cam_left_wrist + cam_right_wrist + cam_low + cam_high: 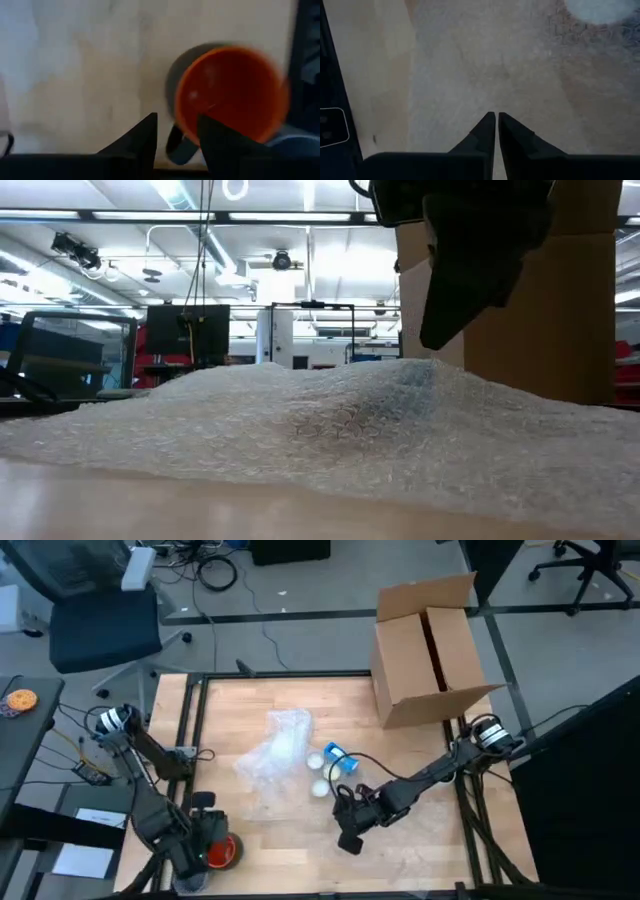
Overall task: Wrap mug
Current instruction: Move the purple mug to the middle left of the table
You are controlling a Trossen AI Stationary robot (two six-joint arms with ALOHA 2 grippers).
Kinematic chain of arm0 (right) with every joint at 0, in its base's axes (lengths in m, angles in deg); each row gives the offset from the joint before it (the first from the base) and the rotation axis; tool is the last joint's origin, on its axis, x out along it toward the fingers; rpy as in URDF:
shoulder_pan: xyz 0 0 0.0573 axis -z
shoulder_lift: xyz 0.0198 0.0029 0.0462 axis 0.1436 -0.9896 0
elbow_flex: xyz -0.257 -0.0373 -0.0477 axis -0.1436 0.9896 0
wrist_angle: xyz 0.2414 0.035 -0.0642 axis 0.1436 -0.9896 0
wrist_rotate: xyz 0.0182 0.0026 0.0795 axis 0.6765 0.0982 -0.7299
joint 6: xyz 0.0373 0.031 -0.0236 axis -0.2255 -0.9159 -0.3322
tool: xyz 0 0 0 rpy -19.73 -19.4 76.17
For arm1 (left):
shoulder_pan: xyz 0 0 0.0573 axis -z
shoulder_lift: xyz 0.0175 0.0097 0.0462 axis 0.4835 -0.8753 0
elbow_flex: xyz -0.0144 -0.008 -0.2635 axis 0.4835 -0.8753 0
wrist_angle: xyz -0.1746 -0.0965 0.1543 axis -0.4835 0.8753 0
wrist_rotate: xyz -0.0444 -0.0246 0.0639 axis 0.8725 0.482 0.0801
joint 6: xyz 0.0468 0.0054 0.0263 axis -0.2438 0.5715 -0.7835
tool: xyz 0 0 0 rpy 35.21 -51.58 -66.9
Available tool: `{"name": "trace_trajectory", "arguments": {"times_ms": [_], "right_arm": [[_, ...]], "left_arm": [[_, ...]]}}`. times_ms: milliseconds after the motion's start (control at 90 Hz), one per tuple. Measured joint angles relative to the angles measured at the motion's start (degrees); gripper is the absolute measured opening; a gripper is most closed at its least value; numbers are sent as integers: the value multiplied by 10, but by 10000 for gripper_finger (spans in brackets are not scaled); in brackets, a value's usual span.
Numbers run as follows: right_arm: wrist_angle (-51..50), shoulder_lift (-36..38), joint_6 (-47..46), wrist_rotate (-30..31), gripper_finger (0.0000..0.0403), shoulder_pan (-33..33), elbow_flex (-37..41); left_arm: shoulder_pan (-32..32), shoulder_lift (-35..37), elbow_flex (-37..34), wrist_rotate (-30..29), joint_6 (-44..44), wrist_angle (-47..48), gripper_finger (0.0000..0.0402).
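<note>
A grey mug (227, 95) with an orange inside stands upright on the wood near the table's front left corner, also in the high view (222, 852). My left gripper (176, 125) is open above it, one finger on each side of the mug's handle (175, 146). Clear bubble wrap (275, 748) lies bunched at the table's middle and fills the low view (330, 420). My right gripper (350, 825) is shut, right of centre near the front, just over a flat stretch of the wrap (600, 35). My left gripper comes at the mug from above with the handle (172, 150) in the gap between its fingers. One finger (215, 140) overlaps the rim in the wrist view; whether either finger touches the mug, I cannot tell. My right gripper points down at the wrap; whether it touches it, I cannot tell.
An open cardboard box (430, 650) stands at the far right of the table. A blue tape dispenser (340, 758) and three white balls (320, 788) lie right of the wrap. Black rails (185, 730) edge the table. Bare wood lies along the front.
</note>
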Motion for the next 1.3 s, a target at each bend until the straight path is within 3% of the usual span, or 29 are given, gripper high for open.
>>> {"name": "trace_trajectory", "arguments": {"times_ms": [122,333,556,744,1011,1300], "right_arm": [[0,0,0,0,0,3,0],[0,0,0,0,0,6,0],[3,0,-5,0,0,-3,0],[4,0,-16,22,0,-12,0],[5,0,-29,26,0,-9,0],[5,0,-29,28,0,-8,0]], "left_arm": [[-4,1,-3,50,-2,-18,124],[5,1,68,121,29,-23,124],[73,-4,93,97,109,-11,124],[124,-49,93,102,169,30,124],[127,-101,93,102,155,20,124],[121,-103,81,97,151,6,124]]}}
